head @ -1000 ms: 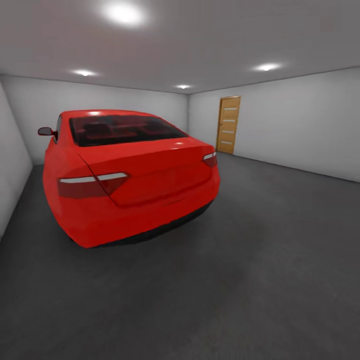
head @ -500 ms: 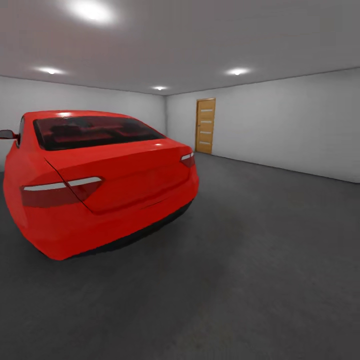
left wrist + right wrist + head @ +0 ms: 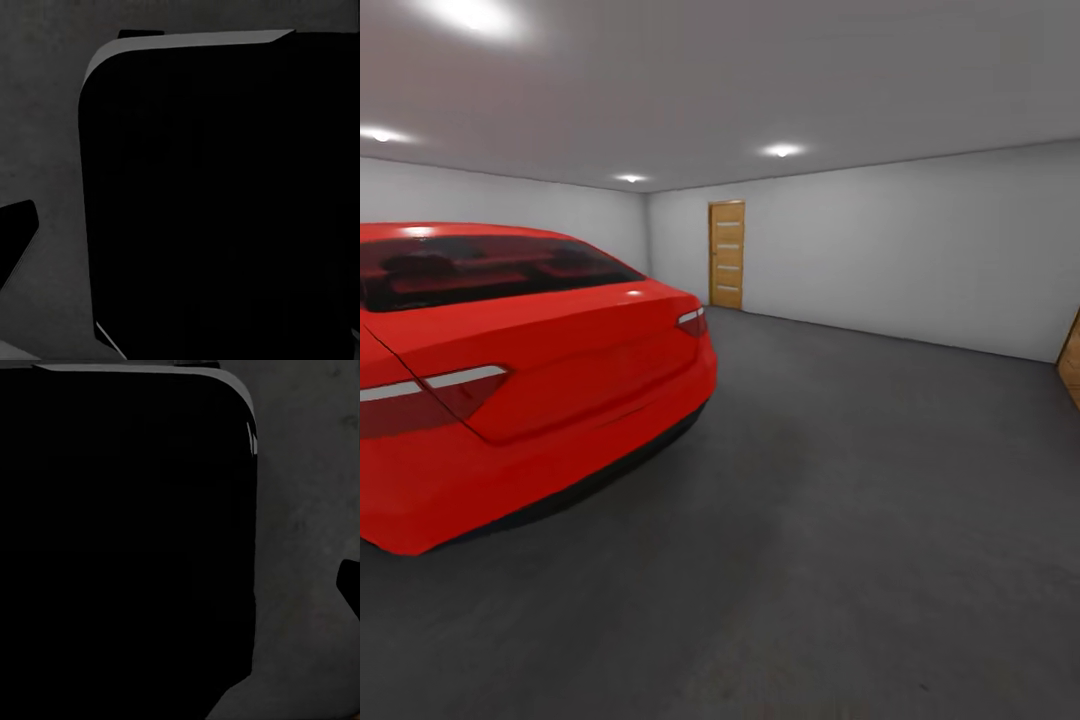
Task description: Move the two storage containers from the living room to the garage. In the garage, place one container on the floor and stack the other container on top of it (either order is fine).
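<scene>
Grey floor [image 3: 840, 520], red car [image 3: 510, 380] rear-on

Dark grey garage floor [image 3: 860, 520] (rough, mottled), red car [image 3: 510, 370] parked on it

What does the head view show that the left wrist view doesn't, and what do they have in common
The head view alone shows the red car, the white walls, a wooden door at the far end and the ceiling lights. The left wrist view alone shows a large black rounded-corner shape, close to the camera; what it is cannot be told. Both show the dark grey floor.
</scene>
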